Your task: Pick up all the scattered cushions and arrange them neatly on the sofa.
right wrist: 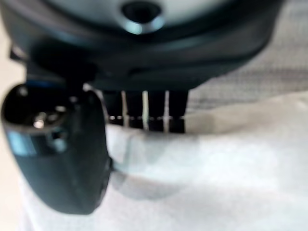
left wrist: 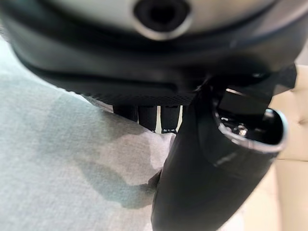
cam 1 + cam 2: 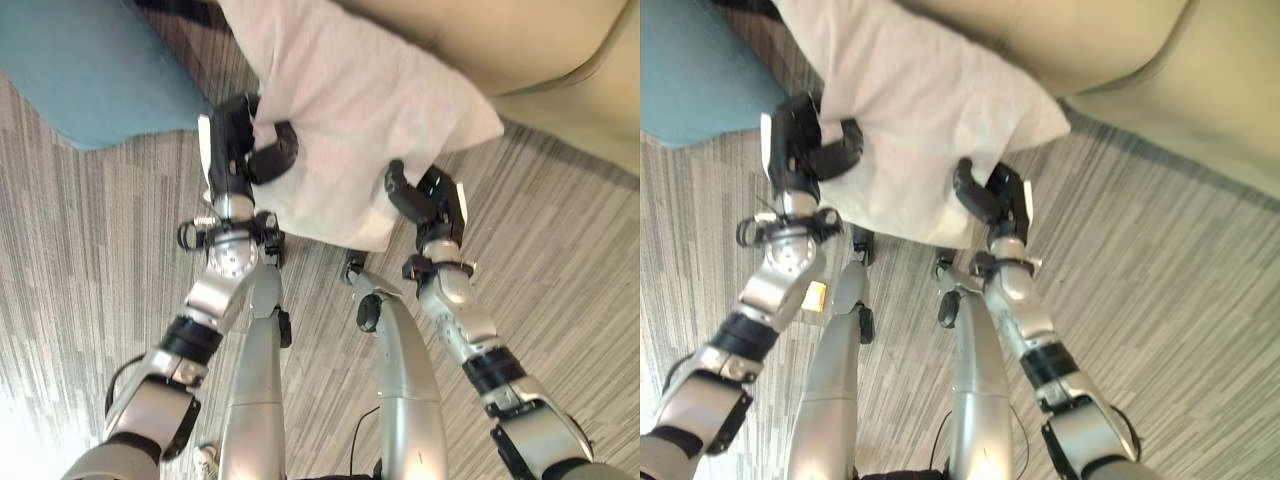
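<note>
Both hands are on one white cushion (image 3: 350, 110), held up off the striped grey carpet (image 3: 90, 280) in front of the robot.

Left hand (image 3: 235, 145): grips the cushion's left edge. The thumb curls over the top face of the fabric, and the fingers go under the edge. In the left wrist view the thumb (image 2: 207, 178) presses down on the pale cloth, with the fingers (image 2: 147, 115) folded behind the cushion edge. Closed grip on the cushion.

Right hand (image 3: 425, 200): grips the cushion's near right edge. The thumb hooks over the fabric from the near side. In the right wrist view the fingers (image 1: 144, 113) run in a row down into the white cloth and the thumb (image 1: 62, 154) lies beside them, on the fabric. The fingertips are hidden in the cloth, but thumb and fingers pinch the edge between them.

Cushion position: tilted, with its far end reaching over toward the beige sofa (image 3: 540, 50), which fills the far right. Its right corner hangs just beside the sofa's front edge; whether it touches the sofa cannot be told. The near edge sags between the two hands.

A teal cushion (image 3: 90, 75) lies at the far left on the carpet, just left of the left hand and apart from the white one.
</note>
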Tool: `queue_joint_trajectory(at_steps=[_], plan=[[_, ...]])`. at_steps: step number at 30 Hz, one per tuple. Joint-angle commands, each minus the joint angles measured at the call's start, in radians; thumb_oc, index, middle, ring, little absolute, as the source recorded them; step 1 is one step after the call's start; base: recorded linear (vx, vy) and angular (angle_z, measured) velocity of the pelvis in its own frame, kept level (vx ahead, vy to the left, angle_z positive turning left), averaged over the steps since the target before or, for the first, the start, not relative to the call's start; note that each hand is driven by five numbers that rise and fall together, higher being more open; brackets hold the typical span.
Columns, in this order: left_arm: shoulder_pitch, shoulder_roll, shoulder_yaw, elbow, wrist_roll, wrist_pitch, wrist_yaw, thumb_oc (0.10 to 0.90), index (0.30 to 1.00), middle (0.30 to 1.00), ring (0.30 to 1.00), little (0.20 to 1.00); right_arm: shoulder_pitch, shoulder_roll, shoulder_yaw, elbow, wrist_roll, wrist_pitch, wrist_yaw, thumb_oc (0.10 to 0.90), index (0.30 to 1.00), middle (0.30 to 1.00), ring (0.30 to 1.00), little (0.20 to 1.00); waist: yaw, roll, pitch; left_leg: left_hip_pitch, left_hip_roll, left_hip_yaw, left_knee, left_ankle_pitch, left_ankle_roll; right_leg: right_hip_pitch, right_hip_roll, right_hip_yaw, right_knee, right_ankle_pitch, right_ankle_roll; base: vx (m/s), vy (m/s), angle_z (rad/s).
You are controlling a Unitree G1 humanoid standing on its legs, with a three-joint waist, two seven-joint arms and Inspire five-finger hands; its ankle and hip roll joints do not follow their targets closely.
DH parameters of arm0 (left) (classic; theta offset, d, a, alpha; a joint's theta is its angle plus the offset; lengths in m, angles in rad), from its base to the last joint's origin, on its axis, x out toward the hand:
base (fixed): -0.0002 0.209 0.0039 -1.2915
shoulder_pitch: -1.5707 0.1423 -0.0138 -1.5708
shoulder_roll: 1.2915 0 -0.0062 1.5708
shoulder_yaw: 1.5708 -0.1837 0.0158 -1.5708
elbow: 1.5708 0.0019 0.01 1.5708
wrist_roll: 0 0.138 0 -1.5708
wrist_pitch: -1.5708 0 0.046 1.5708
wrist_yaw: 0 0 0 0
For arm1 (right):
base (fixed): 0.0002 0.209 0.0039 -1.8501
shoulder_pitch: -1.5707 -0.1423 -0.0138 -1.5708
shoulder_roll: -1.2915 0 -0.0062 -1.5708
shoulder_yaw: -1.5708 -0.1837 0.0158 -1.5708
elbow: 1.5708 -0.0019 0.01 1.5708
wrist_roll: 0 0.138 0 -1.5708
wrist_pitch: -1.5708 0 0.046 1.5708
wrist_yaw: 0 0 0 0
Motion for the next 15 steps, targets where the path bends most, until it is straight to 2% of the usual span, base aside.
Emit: queue_joint_trajectory(at_steps=[1, 2, 3, 6, 11, 12, 15], plan=[[-0.066, -0.056, -0.105, -0.12, 0.078, -0.124, -0.121, 0.4, 0.3, 0.3, 0.3, 0.3, -0.085, 0.058, 0.017, -0.177, -0.066, -0.132, 0.118, 0.4, 0.3, 0.3, 0.3, 0.3, -0.016, 0.032, -0.081, 0.039, -0.026, 0.039, 0.05, -0.171, 0.002, 0.127, 0.051, 0.026, -0.258, 0.047, 0.112, -0.01, -0.071, 0.0], [-0.063, -0.057, -0.105, -0.12, 0.077, -0.123, -0.121, 0.4, 0.3, 0.3, 0.3, 0.3, -0.082, 0.058, 0.018, -0.178, -0.066, -0.131, 0.118, 0.4, 0.3, 0.3, 0.3, 0.3, -0.018, 0.031, -0.085, 0.057, -0.028, 0.032, 0.046, -0.197, -0.004, 0.141, 0.052, 0.034, -0.255, 0.021, 0.12, -0.07, -0.082, -0.01], [-0.007, -0.052, -0.107, -0.14, 0.071, -0.131, -0.142, 0.4, 0.3, 0.3, 0.3, 0.3, -0.01, 0.052, 0.003, -0.201, -0.075, -0.127, 0.129, 0.4, 0.3, 0.3, 0.3, 0.3, -0.02, 0.031, -0.103, 0.114, -0.018, 0.042, 0.035, -0.174, -0.002, 0.213, 0.054, 0.016, -0.302, 0.049, 0.112, 0.03, -0.104, -0.02], [0.086, -0.045, -0.099, -0.177, 0.049, -0.14, -0.175, 0.4, 0.3, 0.3, 0.3, 0.3, 0.1, 0.047, -0.042, -0.261, -0.093, -0.125, 0.139, 0.4, 0.3, 0.3, 0.3, 0.3, -0.03, 0.023, -0.146, 0.226, -0.005, 0.051, 0.028, -0.188, -0.007, 0.35, 0.057, 0.0, -0.349, 0.041, 0.11, 0.03, -0.088, 0.0], [0.234, -0.026, -0.075, -0.235, 0.01, -0.153, -0.225, 0.4, 0.3, 0.3, 0.3, 0.3, 0.253, 0.033, -0.108, -0.336, -0.116, -0.122, 0.167, 0.4, 0.3, 0.3, 0.3, 0.3, -0.048, 0.022, -0.219, 0.402, 0.019, 0.081, 0.053, -0.233, -0.017, 0.562, 0.068, 0.003, -0.402, 0.022, 0.104, 0.11, -0.047, -0.04], [0.288, -0.023, -0.064, -0.257, -0.008, -0.161, -0.241, 0.4, 0.3, 0.3, 0.3, 0.3, 0.303, 0.016, -0.132, -0.369, -0.129, -0.119, 0.184, 0.4, 0.3, 0.3, 0.3, 0.3, -0.06, 0.017, -0.252, 0.45, 0.026, 0.094, 0.088, -0.256, -0.016, 0.64, 0.076, 0.018, -0.435, 0.016, 0.099, 0.1, -0.037, -0.15], [0.312, -0.024, -0.06, -0.259, -0.019, -0.161, -0.246, 0.4, 0.3, 0.3, 0.3, 0.3, 0.326, 0.013, -0.145, -0.375, -0.126, -0.116, 0.193, 0.4, 0.3, 0.3, 0.3, 0.3, -0.064, 0.014, -0.268, 0.477, 0.032, 0.1, 0.103, -0.265, -0.018, 0.678, 0.081, 0.024, -0.453, 0.016, 0.098, 0.1, -0.023, -0.19]])
